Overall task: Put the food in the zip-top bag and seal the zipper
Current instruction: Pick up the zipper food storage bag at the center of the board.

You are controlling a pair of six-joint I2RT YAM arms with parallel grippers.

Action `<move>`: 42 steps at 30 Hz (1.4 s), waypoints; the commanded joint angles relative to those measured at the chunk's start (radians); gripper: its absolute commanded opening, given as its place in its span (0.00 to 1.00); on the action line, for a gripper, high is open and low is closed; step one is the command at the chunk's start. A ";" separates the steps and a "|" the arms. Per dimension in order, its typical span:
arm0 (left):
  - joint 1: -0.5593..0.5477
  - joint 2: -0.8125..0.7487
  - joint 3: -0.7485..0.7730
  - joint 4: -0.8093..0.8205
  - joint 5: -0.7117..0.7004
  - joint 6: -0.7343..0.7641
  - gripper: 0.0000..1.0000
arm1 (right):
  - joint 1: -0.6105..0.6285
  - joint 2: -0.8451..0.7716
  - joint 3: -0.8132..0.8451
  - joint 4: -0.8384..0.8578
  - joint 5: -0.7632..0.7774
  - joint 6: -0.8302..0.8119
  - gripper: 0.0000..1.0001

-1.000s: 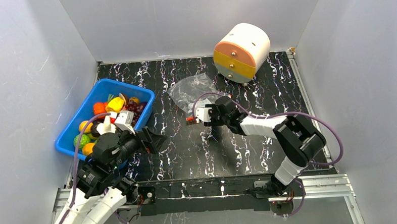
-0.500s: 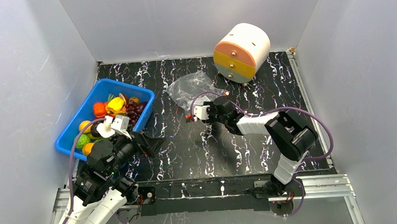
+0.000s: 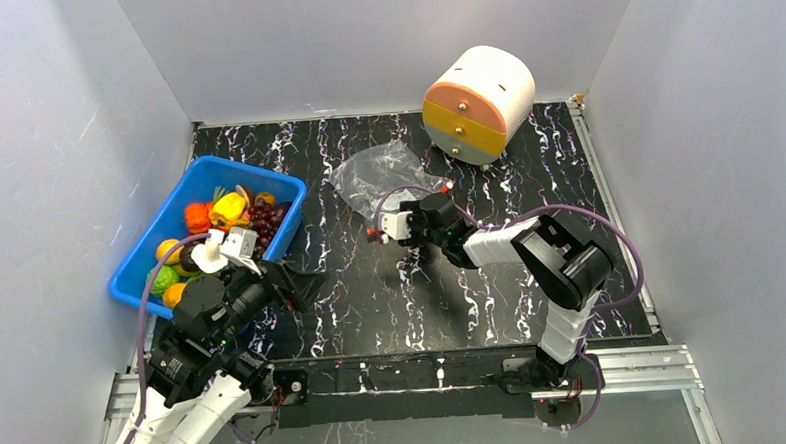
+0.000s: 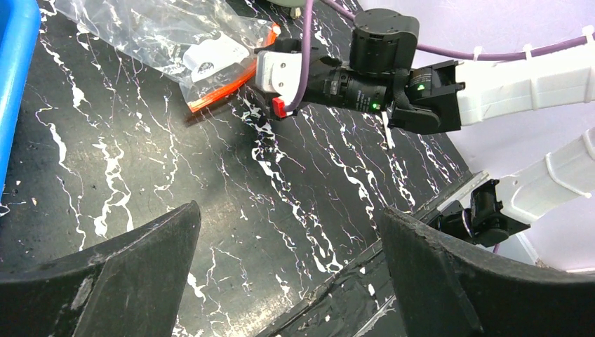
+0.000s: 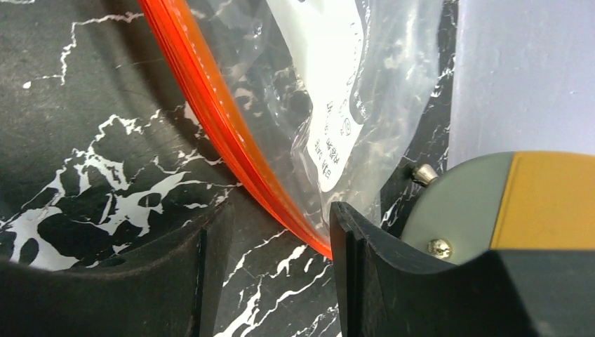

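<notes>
Left hand (image 4: 288,219) wide open; right hand (image 5: 281,221) part-open.

Plain pale grey walls (image 3: 65,146) enclose a black, white-veined marble-look table (image 3: 373,303) on three sides, evenly lit.

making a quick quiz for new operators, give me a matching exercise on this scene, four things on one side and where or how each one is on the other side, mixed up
Things
1. zip-top bag
2. food
3. left gripper
4. round drawer unit

Places or states
a. piled in the blue bin
b. jaws wide apart, holding nothing, just right of the bin
c. lying mid-table, its zipper running between the fingers of the right gripper
d. at the back of the table, right of centre

Pairs: 1-c, 2-a, 3-b, 4-d
</notes>
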 commanded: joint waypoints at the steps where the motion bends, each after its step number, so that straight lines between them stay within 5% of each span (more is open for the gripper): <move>1: 0.005 0.006 0.002 0.024 0.022 0.013 0.98 | -0.005 0.019 0.054 0.046 -0.024 -0.020 0.51; 19: 0.004 0.005 0.005 0.010 -0.019 0.003 0.98 | -0.003 -0.042 0.076 0.018 -0.058 0.128 0.00; 37: 0.005 0.056 0.016 -0.011 -0.016 -0.011 0.95 | 0.026 -0.423 0.035 -0.161 -0.160 0.718 0.00; 42: 0.005 0.129 0.033 0.023 0.088 -0.053 0.90 | 0.027 -0.545 0.033 -0.240 -0.224 0.894 0.00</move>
